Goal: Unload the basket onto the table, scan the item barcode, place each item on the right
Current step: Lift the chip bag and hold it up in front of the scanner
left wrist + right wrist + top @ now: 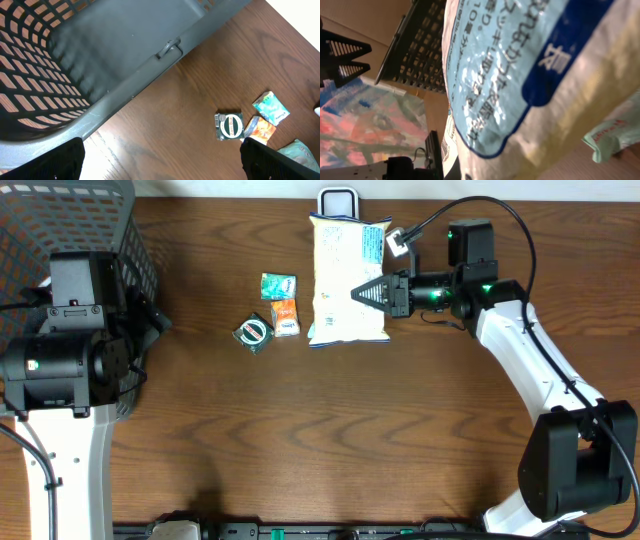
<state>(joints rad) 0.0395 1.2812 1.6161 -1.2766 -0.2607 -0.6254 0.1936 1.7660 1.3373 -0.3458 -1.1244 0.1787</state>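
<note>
Snack bag [340,260], how does it look?
— A tall pillow pack, white and pale yellow, with a light blue panel edged in dark blue and Japanese lettering on glossy film.
— Where is it?
— At the far edge of the bench [300,440], right of the middle. The right gripper [358,293] has its jaws closed on the bag's right side.
— And the other arm?
— The left gripper [162,162] has its jaws spread wide and empty, over the bench beside the grey basket [125,55].
— What's hard to make out?
— Overhead, the print is too small to read. The right wrist view is so close that the bag fills most of it, cut off at the top, hiding the jaws. Whether a barcode sits in that print I cannot tell. The bag's top overlaps a white-framed object [338,198] that I cannot identify.
</note>
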